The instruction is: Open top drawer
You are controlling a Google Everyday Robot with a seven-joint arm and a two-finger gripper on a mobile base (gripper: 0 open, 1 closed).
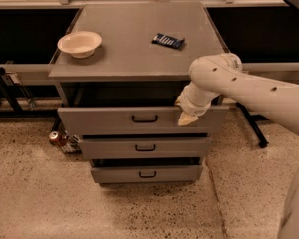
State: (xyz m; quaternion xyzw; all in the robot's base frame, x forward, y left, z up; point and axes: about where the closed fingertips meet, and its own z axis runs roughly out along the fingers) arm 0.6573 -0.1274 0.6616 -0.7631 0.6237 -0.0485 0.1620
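Top drawer point(104, 120) sitting under surface point(134, 51); gripper point(188, 118) hovering before its right end, right of handle point(144, 118); jaws' state: at least partly open; whether closing, cannot tell.

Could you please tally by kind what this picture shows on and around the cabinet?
drawers: 3, namely top drawer, middle drawer, bottom drawer
bowl: 1
packet: 1
can: 1, on the floor
gripper: 1, before the top drawer's right end
total: 7
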